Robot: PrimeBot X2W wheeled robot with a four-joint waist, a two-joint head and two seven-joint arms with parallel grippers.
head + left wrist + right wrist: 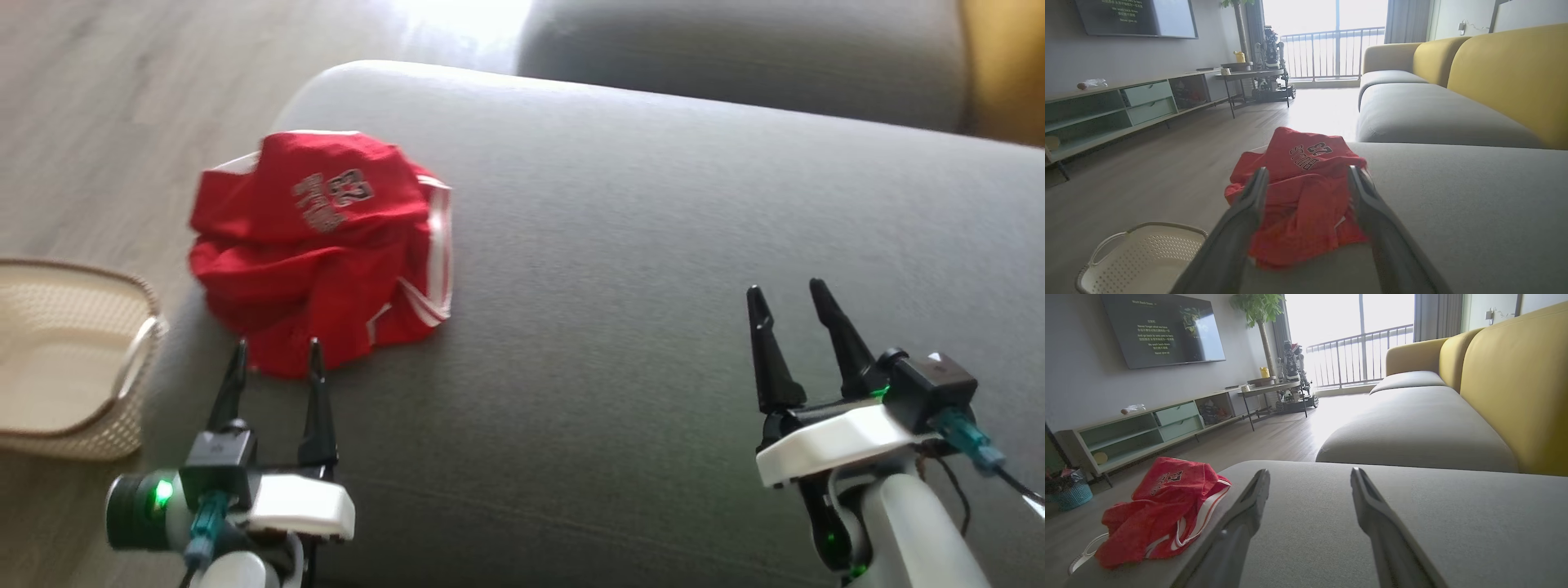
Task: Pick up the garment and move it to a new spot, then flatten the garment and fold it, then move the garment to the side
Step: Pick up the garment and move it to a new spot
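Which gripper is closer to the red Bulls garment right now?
The left gripper: its open fingertips are at the near edge of the red Bulls garment. The right gripper, also open, is well off to the side over bare grey sofa cushion.

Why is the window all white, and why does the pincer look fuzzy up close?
Left wrist view: sunlight at the balcony door overexposes to white, and the left pincer sits too near the lens, so it blurs. Head view: glare whitens the floor.

Open right pincer over grey cushion, red garment left.
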